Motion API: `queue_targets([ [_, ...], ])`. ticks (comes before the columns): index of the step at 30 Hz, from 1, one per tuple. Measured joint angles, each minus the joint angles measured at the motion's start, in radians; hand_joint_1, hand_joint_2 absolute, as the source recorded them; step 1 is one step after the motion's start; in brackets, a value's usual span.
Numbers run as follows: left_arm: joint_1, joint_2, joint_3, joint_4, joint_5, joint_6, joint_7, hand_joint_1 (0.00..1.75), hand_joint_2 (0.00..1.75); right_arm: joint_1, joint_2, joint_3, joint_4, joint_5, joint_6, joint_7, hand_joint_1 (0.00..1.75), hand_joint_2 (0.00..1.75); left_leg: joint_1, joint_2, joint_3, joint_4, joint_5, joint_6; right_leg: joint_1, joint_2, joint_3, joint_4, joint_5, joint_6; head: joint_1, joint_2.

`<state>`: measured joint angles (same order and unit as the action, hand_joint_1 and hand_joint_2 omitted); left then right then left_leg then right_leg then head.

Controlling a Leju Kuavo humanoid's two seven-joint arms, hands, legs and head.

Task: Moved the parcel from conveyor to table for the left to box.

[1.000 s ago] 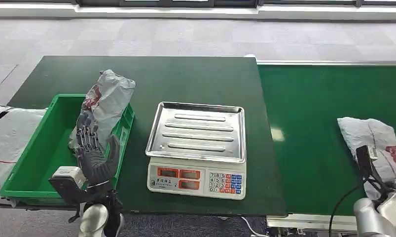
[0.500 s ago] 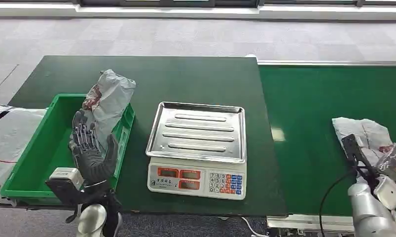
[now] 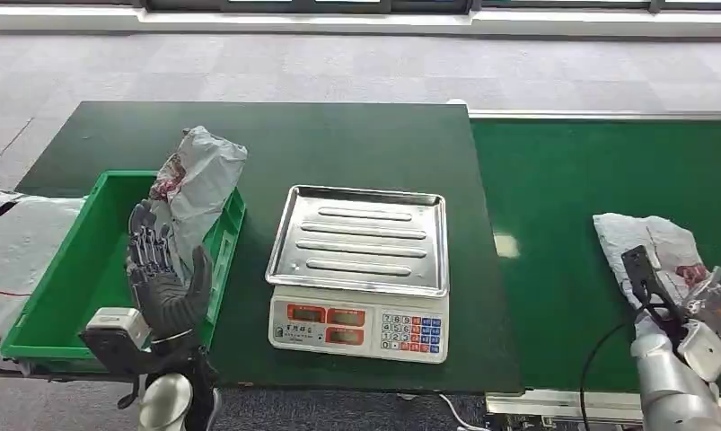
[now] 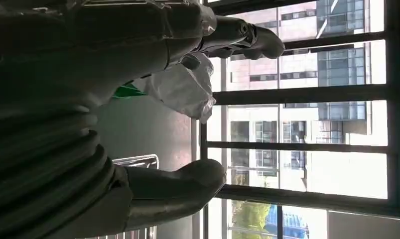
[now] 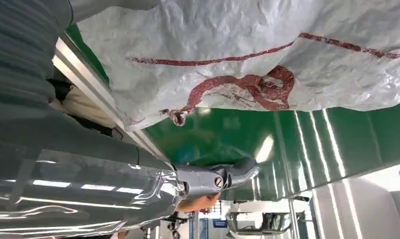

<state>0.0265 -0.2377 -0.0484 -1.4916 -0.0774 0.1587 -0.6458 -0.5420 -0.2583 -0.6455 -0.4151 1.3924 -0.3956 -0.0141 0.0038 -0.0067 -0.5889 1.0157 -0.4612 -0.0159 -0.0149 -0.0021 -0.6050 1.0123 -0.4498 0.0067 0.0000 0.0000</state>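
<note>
Right hand (image 3: 708, 310) has pulled the crumpled white plastic parcel with red print (image 3: 648, 247) leftward along the green conveyor belt (image 3: 563, 197), fingers open on its near edge. Left hand (image 3: 163, 269) spread, upright over the green plastic bin (image 3: 78, 269) on the dark green desk (image 3: 338, 144).

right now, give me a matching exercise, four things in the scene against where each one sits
Things:
1. scale
2. green bin
3. parcel with red print
4. grey parcel

Places:
A. on the conveyor belt, at the right hand
B. propped on the bin's far right corner
C. middle of the dark table, tray bare
D. left end of the table, beside the raised left hand

Pairs: 1-C, 2-D, 3-A, 4-B
</note>
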Motion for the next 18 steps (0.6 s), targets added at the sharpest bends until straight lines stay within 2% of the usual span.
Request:
queue_targets([
  [12,0.0,0.0,0.0,0.0,-0.014,-0.005,0.011,0.0,1.75,0.0,0.002,0.002,0.008,-0.024,0.203,0.03,0.0,1.75,0.0,0.0,0.0,0.0,0.0,0.0,0.0,0.0,0.0,0.0,0.0,0.0,0.0,0.0],
  [18,0.0,0.0,0.0,0.0,-0.015,-0.006,0.011,0.0,1.75,0.0,0.009,0.003,0.013,-0.029,0.225,0.032,0.0,1.75,0.0,0.0,0.0,0.0,0.0,0.0,0.0,0.0,0.0,0.0,0.0,0.0,0.0,0.0],
])
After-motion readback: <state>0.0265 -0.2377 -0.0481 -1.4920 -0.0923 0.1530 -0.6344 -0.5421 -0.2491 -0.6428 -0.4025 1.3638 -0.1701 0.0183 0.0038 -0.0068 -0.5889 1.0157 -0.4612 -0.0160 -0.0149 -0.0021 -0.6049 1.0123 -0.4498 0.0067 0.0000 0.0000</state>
